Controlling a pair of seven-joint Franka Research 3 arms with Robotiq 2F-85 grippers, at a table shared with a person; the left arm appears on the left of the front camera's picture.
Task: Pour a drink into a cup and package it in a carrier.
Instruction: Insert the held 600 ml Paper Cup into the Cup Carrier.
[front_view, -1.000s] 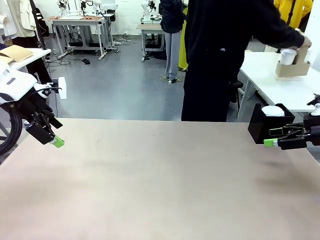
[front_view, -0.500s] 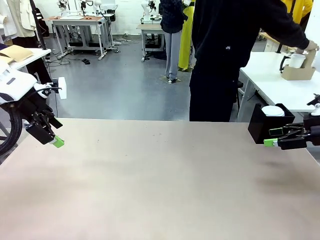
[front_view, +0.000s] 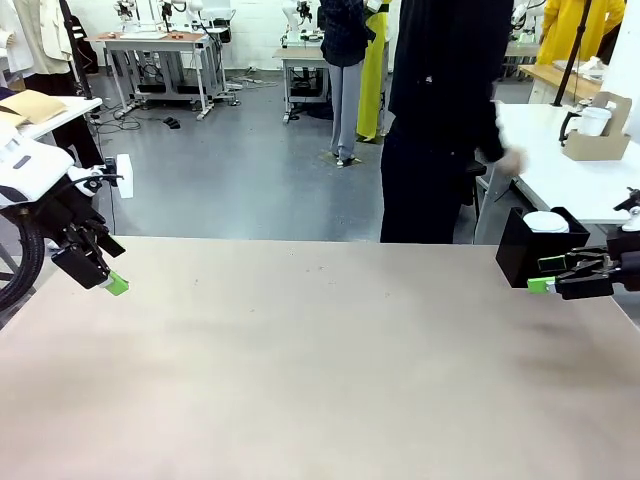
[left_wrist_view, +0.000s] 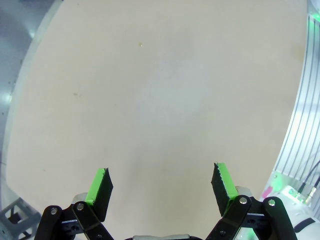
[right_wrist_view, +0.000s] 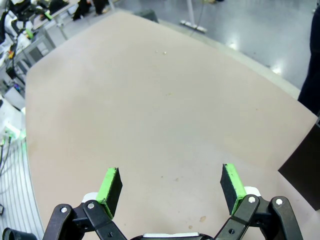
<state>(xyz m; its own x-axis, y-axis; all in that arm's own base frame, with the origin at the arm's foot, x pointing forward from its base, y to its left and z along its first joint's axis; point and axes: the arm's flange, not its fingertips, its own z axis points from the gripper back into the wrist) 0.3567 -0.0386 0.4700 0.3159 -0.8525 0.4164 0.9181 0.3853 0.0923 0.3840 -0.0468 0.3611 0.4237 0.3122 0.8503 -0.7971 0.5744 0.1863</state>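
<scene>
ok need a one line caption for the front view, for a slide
Both arms wait with left gripper and right gripper open over the table; the carrier with the cup sits on a side table.

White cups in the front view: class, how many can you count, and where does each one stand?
2. One cup sits in the cardboard carrier on the white side table at far right; another white lidded cup sits in the black box at the main table's right edge. Others may be hidden.

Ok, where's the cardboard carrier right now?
In the front view the carrier sits on the white side table at far right, behind the shared table, with a white cup in it, beyond the black box.
</scene>
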